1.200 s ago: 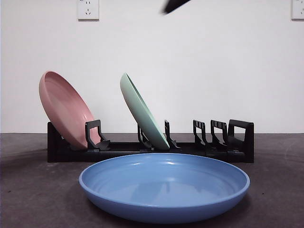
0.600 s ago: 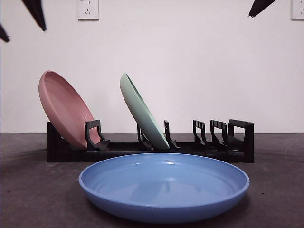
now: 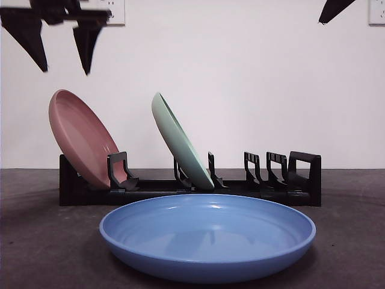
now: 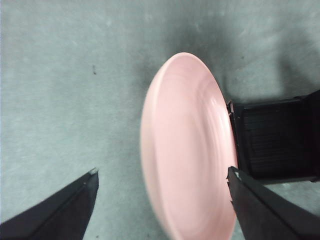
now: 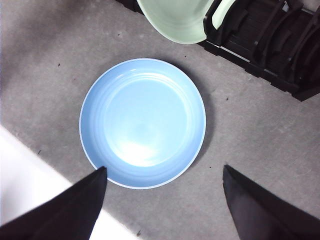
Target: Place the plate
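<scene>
The black dish rack stood at the back of the table, holding the pink plate and the green plate tilted in its slots. The blue plate lay flat on the table just before it, not yet racked. The left gripper hung spread wide above the pink plate; the right gripper hung wide above the blue plate, empty. No legible writing was found.

Dark grey table seen under everything. Blue plate laid flat on table, just in front of black rack. Black rack set on table behind blue plate, close but apart.
</scene>
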`<action>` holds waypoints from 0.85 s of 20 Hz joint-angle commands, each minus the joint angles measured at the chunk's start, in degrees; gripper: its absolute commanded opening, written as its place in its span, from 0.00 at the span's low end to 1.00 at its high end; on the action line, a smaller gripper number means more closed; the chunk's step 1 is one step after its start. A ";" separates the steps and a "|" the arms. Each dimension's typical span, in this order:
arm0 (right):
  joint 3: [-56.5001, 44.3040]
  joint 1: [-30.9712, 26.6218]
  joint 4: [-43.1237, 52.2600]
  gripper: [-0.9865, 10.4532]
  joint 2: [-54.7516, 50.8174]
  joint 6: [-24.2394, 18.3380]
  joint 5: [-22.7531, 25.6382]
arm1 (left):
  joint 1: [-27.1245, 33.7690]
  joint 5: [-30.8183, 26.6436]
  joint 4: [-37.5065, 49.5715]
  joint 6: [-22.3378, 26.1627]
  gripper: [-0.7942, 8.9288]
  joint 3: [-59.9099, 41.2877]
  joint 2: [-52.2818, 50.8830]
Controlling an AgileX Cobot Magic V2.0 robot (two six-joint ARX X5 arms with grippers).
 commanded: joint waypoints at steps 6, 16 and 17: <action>1.07 0.39 0.22 0.40 0.52 -1.57 0.22 | -0.52 -4.68 -1.25 -0.85 0.48 2.75 7.30; 1.07 0.39 0.20 0.40 0.52 -2.23 0.46 | -1.40 -4.85 -1.73 -0.96 0.20 2.84 7.41; 1.07 0.39 0.20 0.40 0.52 -2.23 0.46 | -1.49 -5.20 -1.90 -0.96 0.20 2.84 7.41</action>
